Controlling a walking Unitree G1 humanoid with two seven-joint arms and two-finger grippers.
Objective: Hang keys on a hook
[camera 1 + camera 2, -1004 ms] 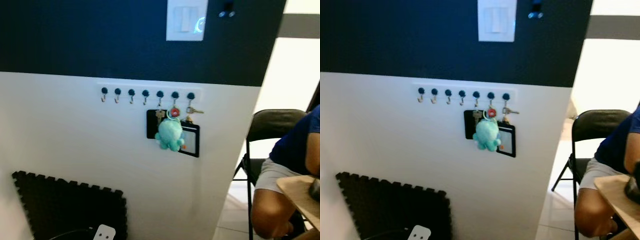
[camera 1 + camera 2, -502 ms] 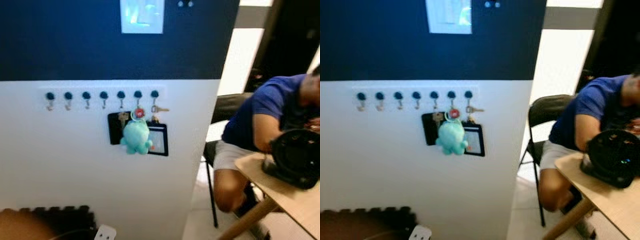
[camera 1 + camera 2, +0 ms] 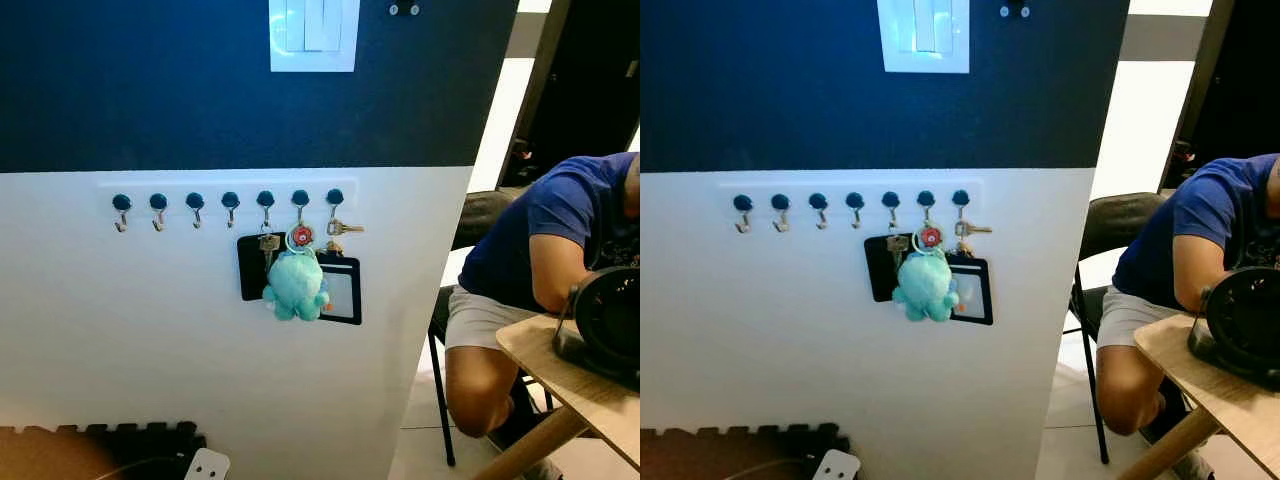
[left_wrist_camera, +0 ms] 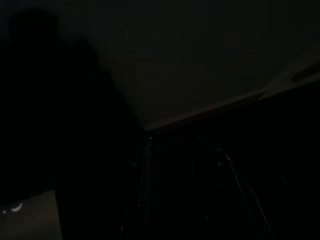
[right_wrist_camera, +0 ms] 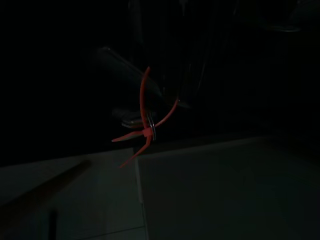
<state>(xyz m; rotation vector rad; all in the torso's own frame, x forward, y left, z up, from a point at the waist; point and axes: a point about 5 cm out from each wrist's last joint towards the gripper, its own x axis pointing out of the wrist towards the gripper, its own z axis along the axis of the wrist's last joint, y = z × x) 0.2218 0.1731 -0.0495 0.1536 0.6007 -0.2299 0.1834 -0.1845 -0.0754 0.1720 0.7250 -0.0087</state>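
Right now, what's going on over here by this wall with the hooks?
The robot faces a wall with a hook rack. The four hooks toward its left are bare; the three toward its right carry a key, a teal plush keychain and a small key, over black card holders. In the dark right wrist view, a key ring with a red tie hangs close to the camera. A person in a blue shirt sits at a wooden table.

My head cameras face the wall squarely from near, both sharing the hook rail (image 3: 228, 201) and seated person (image 3: 1185, 270). My wrist cameras look out into deep shade.
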